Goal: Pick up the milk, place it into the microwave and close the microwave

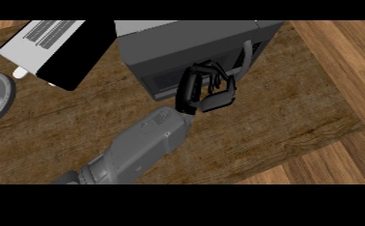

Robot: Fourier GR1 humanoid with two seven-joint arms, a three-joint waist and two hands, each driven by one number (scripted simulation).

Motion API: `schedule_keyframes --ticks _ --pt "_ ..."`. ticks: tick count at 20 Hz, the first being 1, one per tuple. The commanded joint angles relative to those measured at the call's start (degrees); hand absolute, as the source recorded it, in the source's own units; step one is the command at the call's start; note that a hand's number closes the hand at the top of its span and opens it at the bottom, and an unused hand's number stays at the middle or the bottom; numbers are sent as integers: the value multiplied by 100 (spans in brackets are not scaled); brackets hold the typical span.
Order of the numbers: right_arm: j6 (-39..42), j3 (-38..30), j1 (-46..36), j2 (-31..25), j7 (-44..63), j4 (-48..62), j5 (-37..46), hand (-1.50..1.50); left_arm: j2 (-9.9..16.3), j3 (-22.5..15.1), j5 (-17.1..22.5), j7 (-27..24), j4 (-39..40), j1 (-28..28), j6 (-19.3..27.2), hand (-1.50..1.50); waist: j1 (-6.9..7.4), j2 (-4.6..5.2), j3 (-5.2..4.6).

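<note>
The dark grey microwave (191,44) stands at the top middle of the head view. Its front face with the dark window (171,79) looks shut, and a pale handle (246,58) runs down its right side. My left hand (202,93) is against that front face, just left of the handle. Its fingers are curled and nothing shows inside them. No milk is visible anywhere. My right hand does not show.
A white and black appliance (57,51) lies at the top left, close beside the microwave. The rim of a grey plate (4,94) shows at the left edge. The dark wooden counter (285,109) ends at a paler strip on the right.
</note>
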Motion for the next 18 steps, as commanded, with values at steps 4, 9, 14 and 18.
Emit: schedule_keyframes --ticks 4,9,14,18 --pt "174 -35 -200 -84 -5 280 -228 -150 3 243 199 99 460 -561 -57 150 -13 68 -16" --pt "263 -73 -309 -157 0 505 -337 -150 3 161 340 72 443 -623 -87 150 4 61 -7" --pt "370 -51 -432 -258 72 644 -441 -150 3 55 391 -23 510 -604 -100 150 52 79 -10" --pt "358 -70 -565 -357 115 760 -450 -150 3 -5 455 -50 540 -638 -133 150 126 112 -10"
